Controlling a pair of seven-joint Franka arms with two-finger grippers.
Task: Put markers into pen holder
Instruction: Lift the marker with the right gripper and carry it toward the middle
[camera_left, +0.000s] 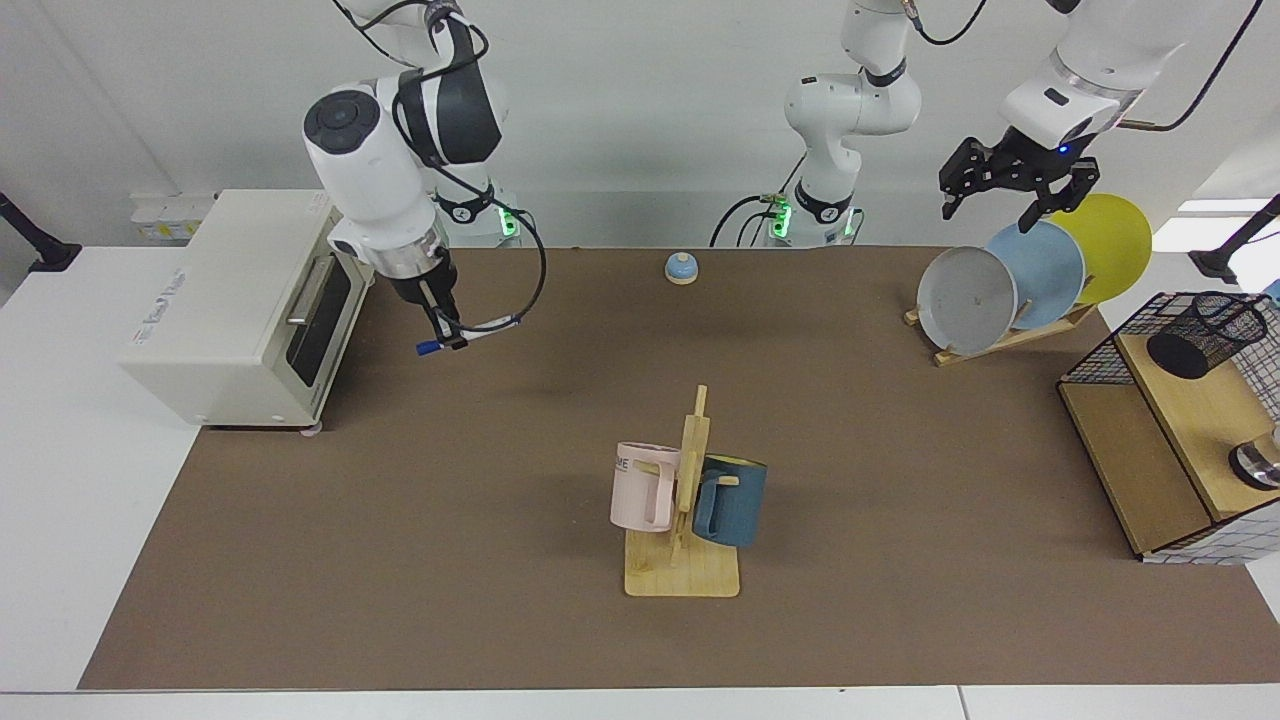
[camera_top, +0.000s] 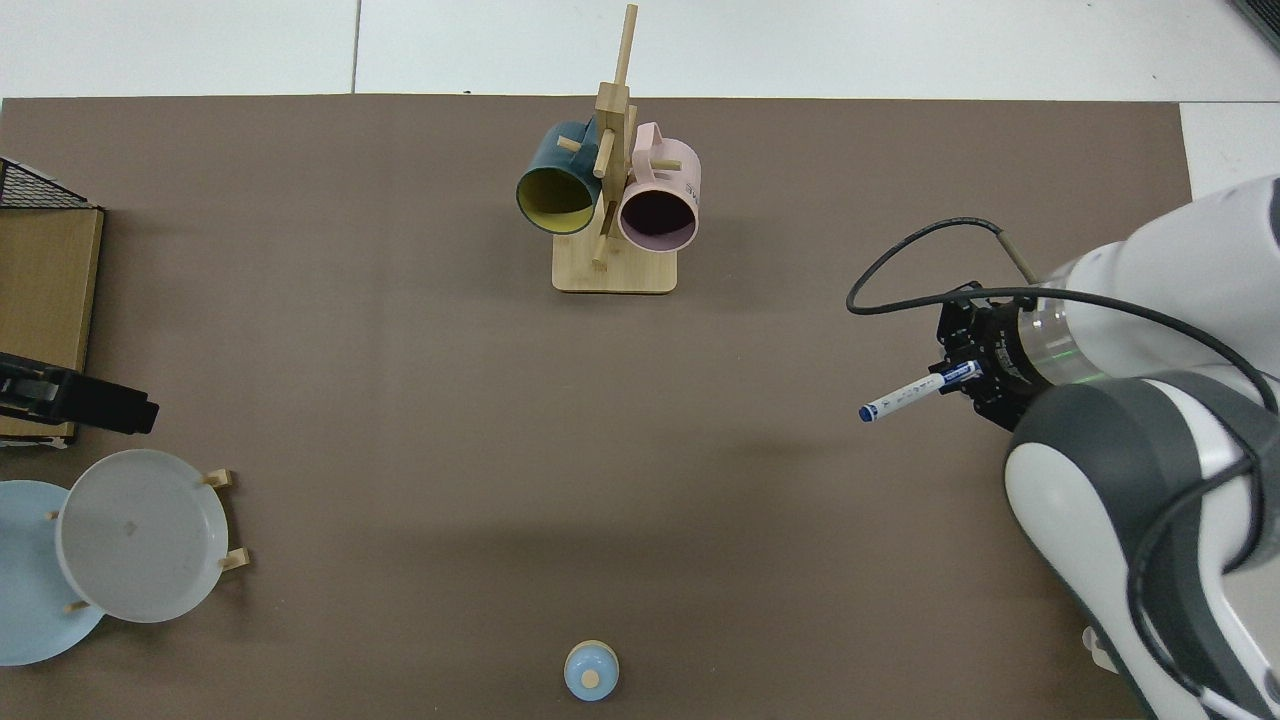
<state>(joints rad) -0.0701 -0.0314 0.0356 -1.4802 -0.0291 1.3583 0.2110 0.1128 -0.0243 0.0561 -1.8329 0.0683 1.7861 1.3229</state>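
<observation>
A slim white marker (camera_left: 478, 331) with a blue cap hangs high above the table's left side in the facing view, next to the oven, lying nearly level. My right gripper (camera_left: 450, 337) is shut on the marker near its capped end. From above, the marker (camera_top: 908, 394) sticks out leftward from the same gripper (camera_top: 968, 373). The black mesh pen holder (camera_left: 1205, 332) stands on a wooden shelf at the far right of the facing view and is out of the top view. My left gripper (camera_left: 992, 210) waits open above the plates, holding nothing.
A white toaster oven (camera_left: 240, 300) stands just left of the right arm. A wooden rack (camera_left: 685, 560) with a pink and a blue mug stands mid-table. A plate rack (camera_left: 1020, 280) and a wire basket frame (camera_left: 1095, 355) around the shelf lie to the right, and a blue bell sits at the back centre.
</observation>
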